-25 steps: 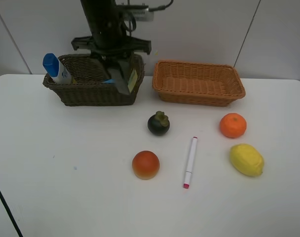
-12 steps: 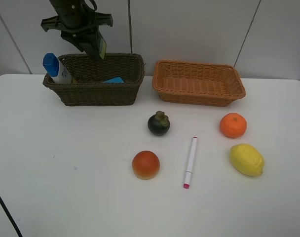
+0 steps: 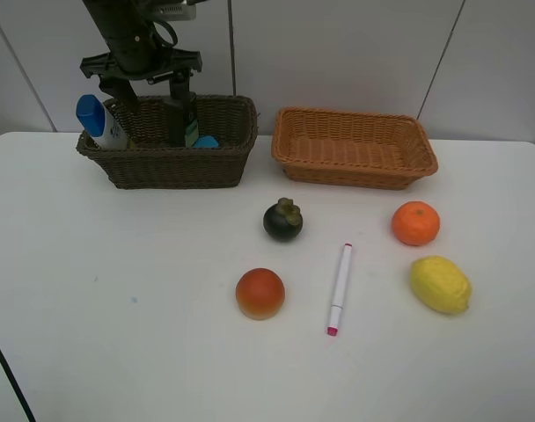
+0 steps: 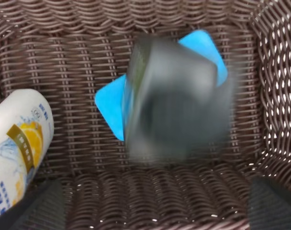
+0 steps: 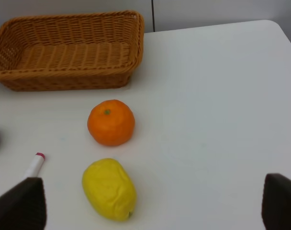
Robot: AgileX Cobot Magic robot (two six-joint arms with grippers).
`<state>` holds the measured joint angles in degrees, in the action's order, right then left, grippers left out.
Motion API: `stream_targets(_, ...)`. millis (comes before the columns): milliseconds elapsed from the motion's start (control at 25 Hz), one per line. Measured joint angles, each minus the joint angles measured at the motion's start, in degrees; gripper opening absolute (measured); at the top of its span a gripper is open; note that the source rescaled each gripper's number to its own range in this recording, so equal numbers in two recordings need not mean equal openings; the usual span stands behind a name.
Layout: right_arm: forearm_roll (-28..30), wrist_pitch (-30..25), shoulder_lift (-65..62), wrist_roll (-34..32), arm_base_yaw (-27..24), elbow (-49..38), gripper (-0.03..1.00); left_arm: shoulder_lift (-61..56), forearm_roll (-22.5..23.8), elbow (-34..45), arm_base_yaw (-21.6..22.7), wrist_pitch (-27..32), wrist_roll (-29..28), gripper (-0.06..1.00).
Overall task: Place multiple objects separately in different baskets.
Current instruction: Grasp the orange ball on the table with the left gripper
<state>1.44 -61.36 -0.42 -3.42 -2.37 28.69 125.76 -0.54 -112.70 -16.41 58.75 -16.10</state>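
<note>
Over the dark basket (image 3: 162, 167), left claw (image 3: 151, 90): jaws wide apart, nothing between them. Box (image 4: 174, 100): inside the basket, free of the jaws, above the blue block (image 4: 109, 108) on the basket floor; smeared in the wrist view, so judged to be dropping. Axis: long side near upright in the high view, one end toward the floor; which end leads, cannot tell. Bottle (image 3: 102, 130): leaning at the basket's left end in that view, blue cap above the rim, apart from the box. Handling note: hold the jaws wide, rise straight up clear of the rim, no sideways sweep toward the bottle; expect the box to tip flat. Right claw (image 5: 150, 203): jaws apart, empty, over the table (image 5: 207, 120) near the lemon (image 5: 108, 189) and orange (image 5: 110, 122).
</note>
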Motion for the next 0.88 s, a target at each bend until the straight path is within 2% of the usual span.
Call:
stream_targets(240, 0.0, 0.0, 0.0, 0.0, 0.0, 0.0, 1.0, -2.54, -6.23, -2.28, -0.23, 8.75, 0.54, 0.91)
stream_targets(400, 0.0, 0.0, 0.0, 0.0, 0.0, 0.0, 1.0, -4.86, -7.57, -2.05, -2.61, 9.97, 1.58, 0.91)
stream_targets(640, 0.0, 0.0, 0.0, 0.0, 0.0, 0.0, 1.0, -5.35, -8.41, 5.54, -13.08, 9.92, 3.15, 0.92)
stream_targets(880, 0.0, 0.0, 0.0, 0.0, 0.0, 0.0, 1.0, -5.37, -8.67, 17.21, -22.74, 10.09, 5.25, 0.92)
